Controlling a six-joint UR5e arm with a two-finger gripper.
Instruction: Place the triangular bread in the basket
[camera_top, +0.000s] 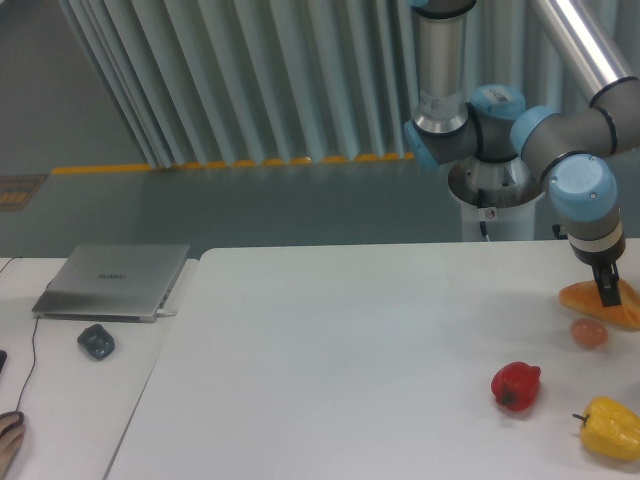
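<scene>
A closed grey laptop (113, 281) and a dark computer mouse (96, 341) lie on a low side surface at the far left, with a thin cable beside them. The white desk (340, 360) fills the foreground; behind it hang grey vertical blinds (230, 80) above a yellow floor stripe. A red pepper (516, 385) sits right of centre, a small round tan ball (588, 333) farther right, and a yellow bell pepper (609, 427) near the corner. The triangular bread (585, 298) lies flat at the desk's right edge, long axis running left-right, partly cut off by the frame. The end effector (606, 291) hangs above it; whether its fingers are apart or together, I cannot tell.
</scene>
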